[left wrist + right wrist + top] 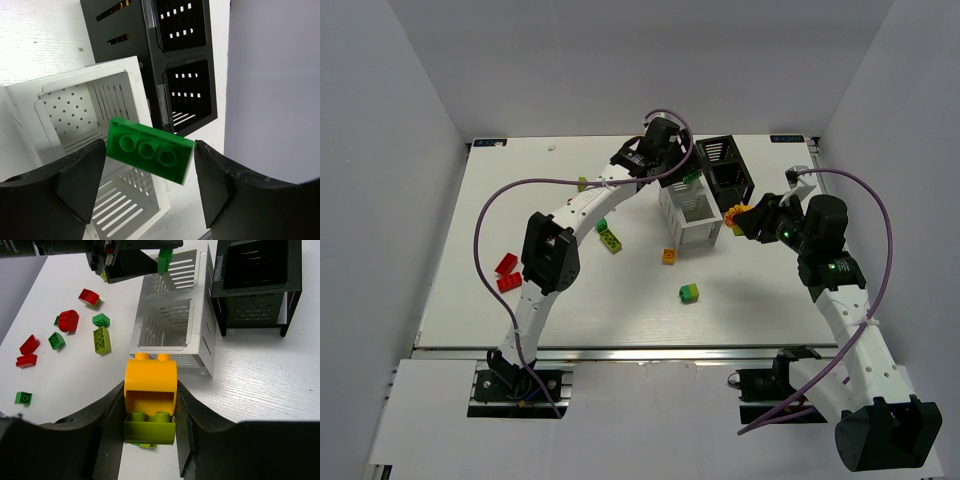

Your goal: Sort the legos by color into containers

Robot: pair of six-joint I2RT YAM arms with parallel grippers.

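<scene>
Our left gripper [150, 152] is releasing a green brick [150, 149], directly above the white bin [75, 76] (poised to drop, we judge). Our right gripper [150, 407] grips an orange-and-lime stack [150, 382], the bin just ahead.

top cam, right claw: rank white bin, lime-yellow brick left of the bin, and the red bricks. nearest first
1. white bin: directly left of the right claw, close beside it.
2. lime-yellow brick: mid-table, beyond the bin's left side.
3. red bricks: far left, clearly the farthest.
</scene>
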